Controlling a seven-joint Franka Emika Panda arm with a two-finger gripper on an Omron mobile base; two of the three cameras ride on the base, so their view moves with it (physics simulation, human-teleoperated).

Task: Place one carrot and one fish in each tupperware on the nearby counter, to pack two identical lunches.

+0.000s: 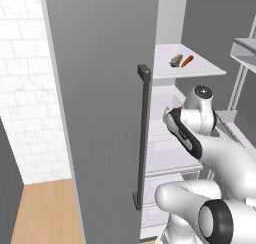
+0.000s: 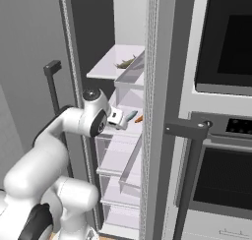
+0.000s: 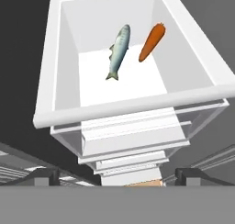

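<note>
Between the fingertips: nothing yet. The gripper (image 3: 112, 177) has its jaws spread as wide as they go, the two dark tips at the bottom corners of the hand view, empty.

Straight ahead of it: a white fridge shelf (image 3: 124, 109) with a fish (image 3: 117, 52) and a carrot (image 3: 152, 42) lying side by side, close but not touching, both slanted about the same way.

Same pair from the side: the right base view has the gripper (image 2: 119, 120) just short of the fish (image 2: 130, 116) and carrot (image 2: 139, 119).

Second set: another carrot (image 1: 187, 61) and fish (image 1: 175, 61) sit on the upper shelf (image 1: 192, 70).

Step I'd guess: first pick from the fridge, tupperware packing not begun.

How I'd do it: go for the carrot or fish alone, turn the wrist so the jaws close across its width, come in over the shelf's front lip.

Watch out: the two are close, so a finger could nudge the neighbour. Mind the fridge door (image 1: 100, 113) on the arm's left.
</note>
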